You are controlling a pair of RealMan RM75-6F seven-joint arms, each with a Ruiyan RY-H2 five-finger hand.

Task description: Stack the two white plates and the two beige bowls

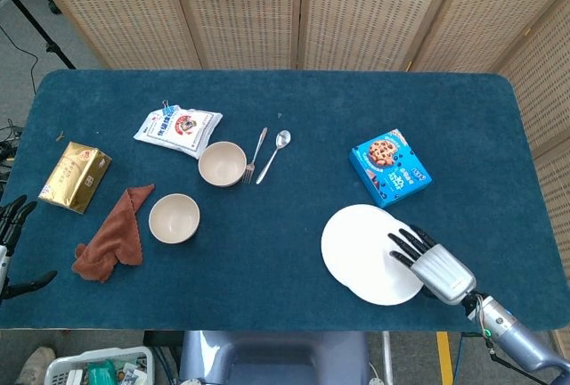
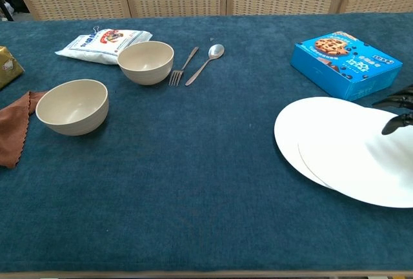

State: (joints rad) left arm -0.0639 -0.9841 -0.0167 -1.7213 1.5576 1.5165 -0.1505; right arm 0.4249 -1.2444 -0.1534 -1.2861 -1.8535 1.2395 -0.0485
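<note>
Your right hand [image 1: 434, 263] sits over the near-right edge of the upper white plate [image 1: 392, 269]; its dark fingers [image 1: 405, 243] are spread apart and extended flat across the plate, holding nothing. Whether they press on it you cannot tell. In the chest view only the fingertips [image 2: 395, 123] show at the right border.

The upper white plate overlaps the lower white plate [image 1: 349, 238], offset toward the near right, so the pair is partly stacked on the blue table [image 1: 285, 251].

Your left hand [image 1: 11, 233] is at the far left edge, above the table; its fingers look apart and hold nothing, though little of it shows.

The two beige bowls stand apart, both upright: the near bowl [image 1: 174, 218] just beside the brown cloth [image 1: 111, 236], the far bowl [image 1: 222, 163] beside the fork [image 1: 256, 155] and spoon [image 1: 274, 154].

Also on the table: white clipped bag [image 1: 177, 129], gold packet [image 1: 75, 176], blue cookie box [image 1: 389, 167] behind the plates.
</note>
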